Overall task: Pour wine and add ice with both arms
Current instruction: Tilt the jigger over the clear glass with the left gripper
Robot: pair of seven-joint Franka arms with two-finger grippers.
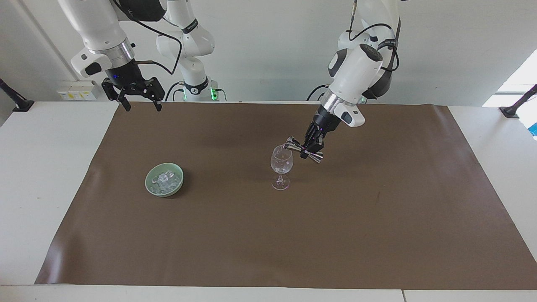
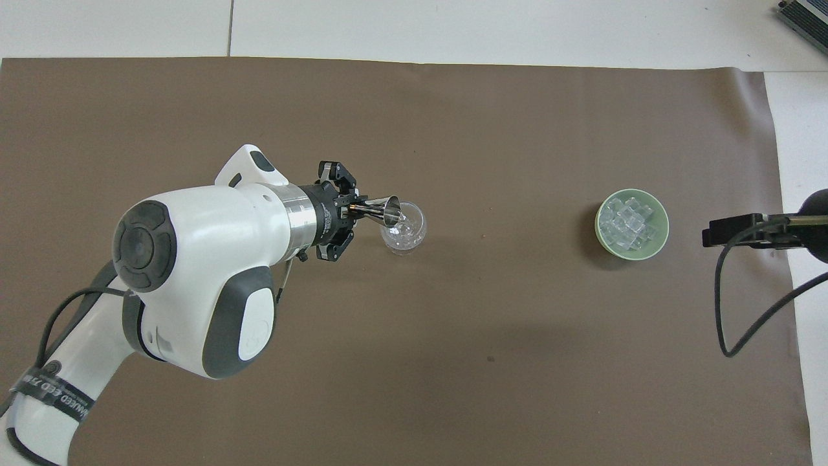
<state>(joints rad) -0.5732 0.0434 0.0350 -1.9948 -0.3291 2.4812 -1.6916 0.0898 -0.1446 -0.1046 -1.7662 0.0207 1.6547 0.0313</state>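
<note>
A clear stemmed wine glass stands upright near the middle of the brown mat. My left gripper is shut on a small metal jigger. The jigger is tipped over, its mouth at the glass's rim. I cannot make out any liquid. The ice lies piled in a pale green bowl toward the right arm's end of the table. My right gripper waits open, raised over the mat's right end, holding nothing.
The brown mat covers most of the white table. Black clamp mounts stand at the table's corners nearest the robots. A black cable hangs from the right arm above the mat's edge.
</note>
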